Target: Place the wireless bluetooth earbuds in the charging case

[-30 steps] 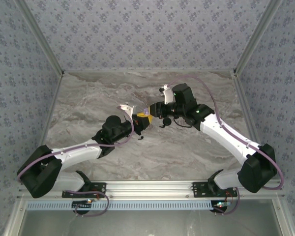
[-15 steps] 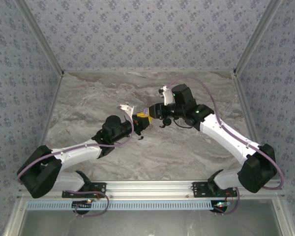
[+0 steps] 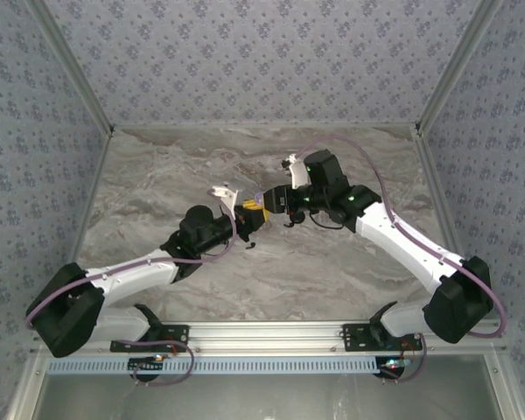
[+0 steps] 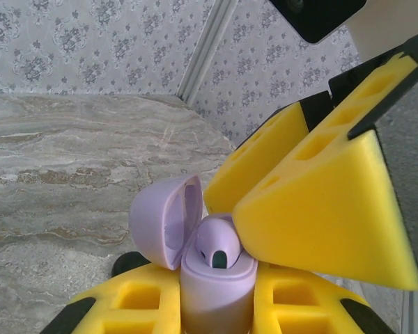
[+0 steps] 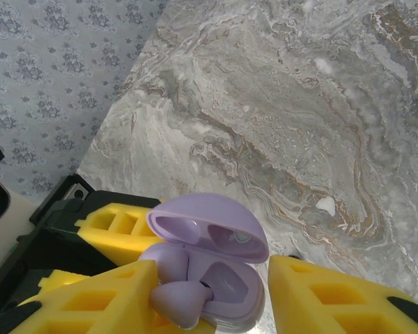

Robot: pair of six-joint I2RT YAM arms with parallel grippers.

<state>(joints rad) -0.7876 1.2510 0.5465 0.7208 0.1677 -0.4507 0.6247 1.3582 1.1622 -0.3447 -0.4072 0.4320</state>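
Note:
My left gripper (image 4: 216, 309) is shut on the body of a lavender charging case (image 4: 216, 285), held upright with its lid (image 4: 164, 219) hinged open. A lavender earbud (image 4: 218, 243) sits in the case's mouth. In the right wrist view the earbud (image 5: 166, 259) sits in the left well and leans out over the case's (image 5: 237, 292) front edge against my right gripper's left finger (image 5: 90, 299). The right well is bare. My right gripper (image 5: 216, 306) is open, its fingers on either side of the case. The two grippers (image 3: 249, 219) (image 3: 269, 201) meet mid-table.
The marble table (image 3: 332, 262) lies bare around the arms, with patterned walls (image 3: 262, 52) on three sides. A small dark piece (image 3: 248, 244) lies on the table just in front of the left gripper.
Both grippers stay together at the middle of the table. The left arm has shifted slightly to the left. The right gripper has edged a little toward the left one.

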